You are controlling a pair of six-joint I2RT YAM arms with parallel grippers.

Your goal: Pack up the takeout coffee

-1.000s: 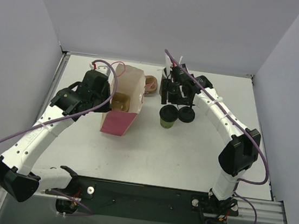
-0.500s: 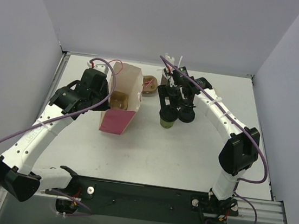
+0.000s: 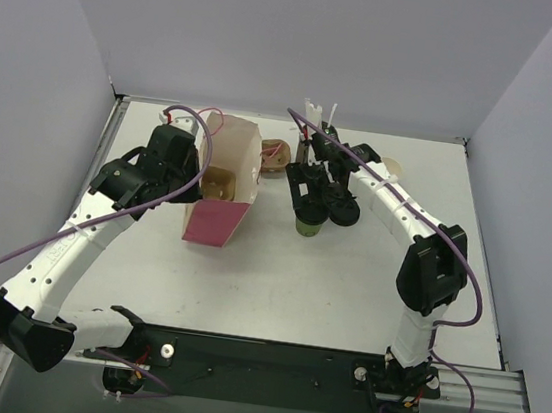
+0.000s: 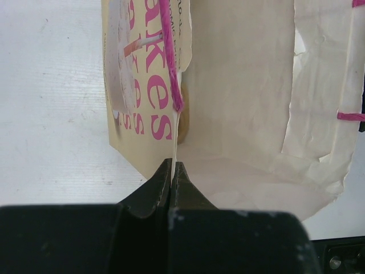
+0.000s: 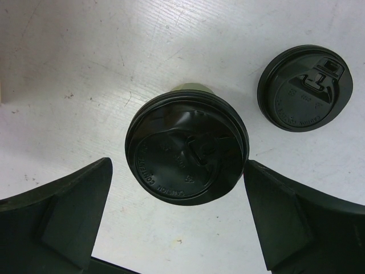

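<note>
The takeout coffee [image 5: 187,151] is a green paper cup [image 3: 306,226] standing upright on the table with a black lid pressed on top. My right gripper [image 5: 177,171] hangs just above it, open wide, one finger on each side of the lid and touching nothing. In the top view the right gripper [image 3: 308,206] covers only the back part of the lid. A second black lid [image 5: 305,88] lies flat just to the right of the cup. My left gripper [image 4: 174,166] is shut on the rim of the paper bag [image 4: 239,85], holding its mouth open.
The cream and pink paper bag [image 3: 227,175] lies left of the cup, with a brown cup [image 3: 220,186] inside and a pink cord handle [image 4: 171,57]. A brown object [image 3: 276,153] and white straws [image 3: 318,110] sit behind the right gripper. Grey walls enclose the table.
The right gripper has opened wide and come down lower over the lidded cup. The left gripper has kept its hold on the bag, which has moved slightly left.
</note>
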